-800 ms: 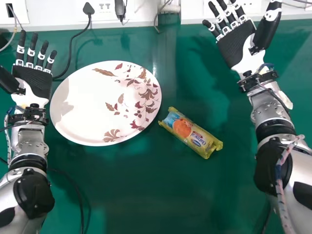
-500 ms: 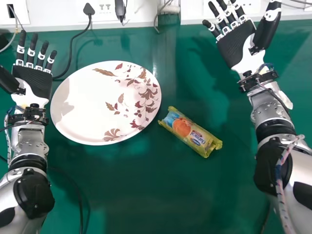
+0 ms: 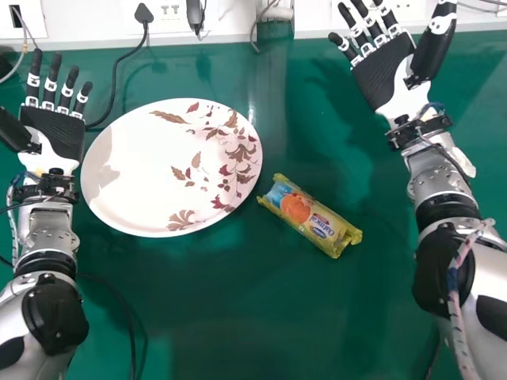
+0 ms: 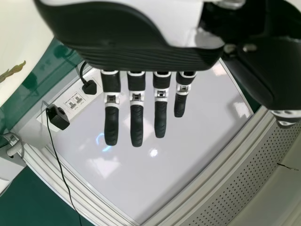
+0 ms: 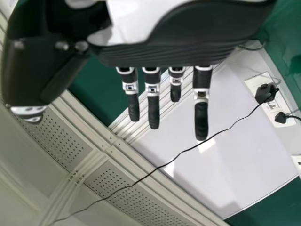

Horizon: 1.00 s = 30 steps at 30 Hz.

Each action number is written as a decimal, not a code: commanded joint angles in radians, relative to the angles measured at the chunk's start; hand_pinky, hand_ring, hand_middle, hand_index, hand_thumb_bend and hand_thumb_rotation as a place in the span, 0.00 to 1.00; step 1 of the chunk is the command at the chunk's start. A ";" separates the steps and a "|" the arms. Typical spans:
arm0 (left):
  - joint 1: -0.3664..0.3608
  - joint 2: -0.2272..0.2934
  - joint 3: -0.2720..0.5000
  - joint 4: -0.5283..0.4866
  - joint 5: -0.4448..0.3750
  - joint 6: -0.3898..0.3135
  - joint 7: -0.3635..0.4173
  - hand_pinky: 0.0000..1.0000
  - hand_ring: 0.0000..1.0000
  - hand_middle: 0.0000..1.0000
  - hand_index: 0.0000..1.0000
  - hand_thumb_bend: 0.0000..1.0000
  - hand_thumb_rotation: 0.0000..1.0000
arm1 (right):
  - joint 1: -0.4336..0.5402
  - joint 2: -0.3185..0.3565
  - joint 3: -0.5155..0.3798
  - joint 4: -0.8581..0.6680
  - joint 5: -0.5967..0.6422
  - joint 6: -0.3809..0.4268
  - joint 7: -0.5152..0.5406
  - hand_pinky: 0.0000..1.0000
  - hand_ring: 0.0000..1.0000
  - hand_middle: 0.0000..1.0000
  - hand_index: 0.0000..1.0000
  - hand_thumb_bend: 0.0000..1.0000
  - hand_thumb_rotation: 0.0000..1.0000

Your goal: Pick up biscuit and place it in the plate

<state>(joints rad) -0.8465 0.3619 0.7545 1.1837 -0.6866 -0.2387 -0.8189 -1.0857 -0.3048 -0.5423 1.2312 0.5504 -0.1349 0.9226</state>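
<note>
A yellow biscuit packet (image 3: 310,215) lies at a slant on the green table, just right of the white plate (image 3: 127,170) with its leaf pattern; the two do not touch. My left hand (image 3: 54,131) is at the plate's left, palm up and open, its fingers straight. Off to the packet's upper right, my right hand (image 3: 386,70) is open too, palm up and holding nothing. Straight fingers extend from the left hand (image 4: 136,52) in the left wrist view and from the right hand (image 5: 164,52) in the right wrist view.
Behind the plate a black cable (image 3: 117,79) runs down from a plug to the table. A white wall strip with sockets (image 3: 173,14) borders the table's far edge. Another dark cable (image 3: 127,317) curves beside the left forearm.
</note>
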 commanded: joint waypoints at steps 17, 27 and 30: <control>-0.011 0.000 -0.012 0.005 0.012 -0.006 0.003 0.71 0.83 0.93 1.00 1.00 0.95 | 0.153 0.013 0.196 -0.453 -0.199 -0.182 -0.303 0.49 0.65 0.82 0.88 0.91 0.61; -0.011 -0.004 -0.012 0.001 0.012 -0.011 0.000 0.67 0.84 0.93 1.00 1.00 0.97 | 0.277 -0.006 0.266 -0.697 -0.275 -0.149 -0.439 0.49 0.65 0.83 0.88 0.92 0.62; -0.012 -0.002 -0.012 0.003 0.011 -0.009 -0.005 0.71 0.85 0.94 1.00 1.00 0.99 | 0.322 -0.015 0.290 -0.781 -0.325 -0.135 -0.493 0.49 0.65 0.83 0.87 0.92 0.61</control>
<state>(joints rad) -0.8521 0.3613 0.7520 1.1853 -0.6779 -0.2414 -0.8173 -0.7923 -0.3085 -0.2624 0.4925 0.2419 -0.2790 0.4523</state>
